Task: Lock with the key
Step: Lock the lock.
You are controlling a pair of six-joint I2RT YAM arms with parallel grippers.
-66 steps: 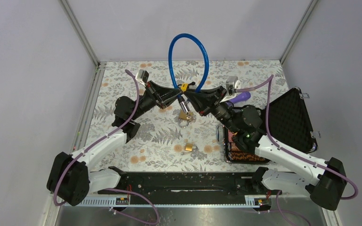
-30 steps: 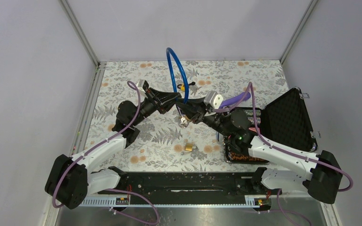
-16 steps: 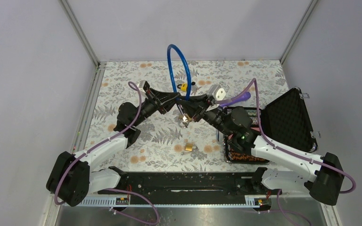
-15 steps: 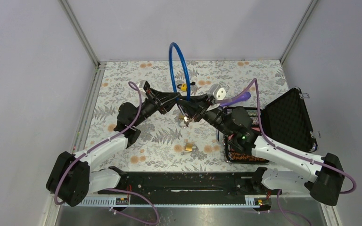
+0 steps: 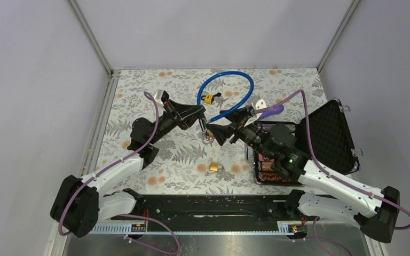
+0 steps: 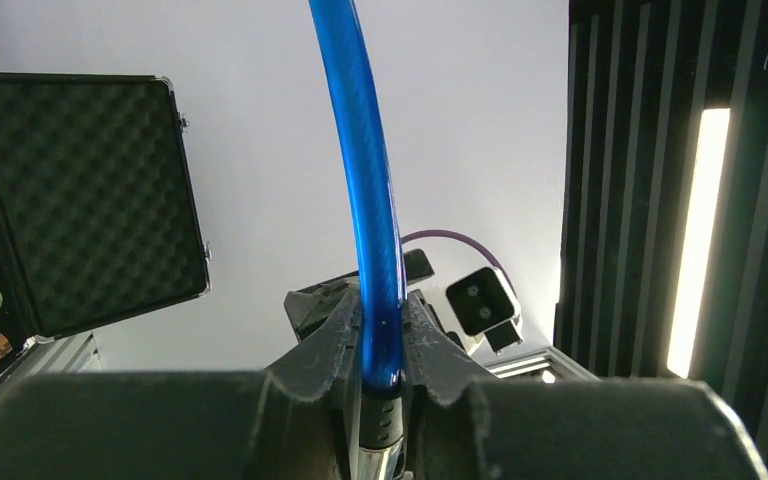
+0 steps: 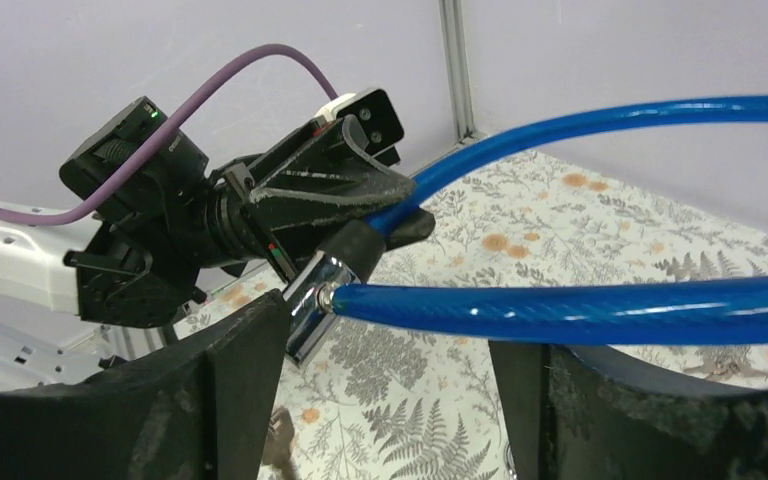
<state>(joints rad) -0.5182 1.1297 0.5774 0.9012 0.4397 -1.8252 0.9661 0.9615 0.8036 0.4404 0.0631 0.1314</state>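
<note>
Left hand (image 6: 381, 335) around blue cable (image 6: 358, 150)

Blue cable (image 7: 610, 305) cut by right edge; padlock (image 5: 213, 167) indistinct.

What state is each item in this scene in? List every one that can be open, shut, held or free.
Cable lock: loop closed, both ends meeting at the metal barrel; locked or not, cannot tell.
Left claw: shut on the cable lock.
Right claw: open, gripping nothing.
Case: lid open.
Padlock: lying loose, untouched; shackle too small to judge.
</note>
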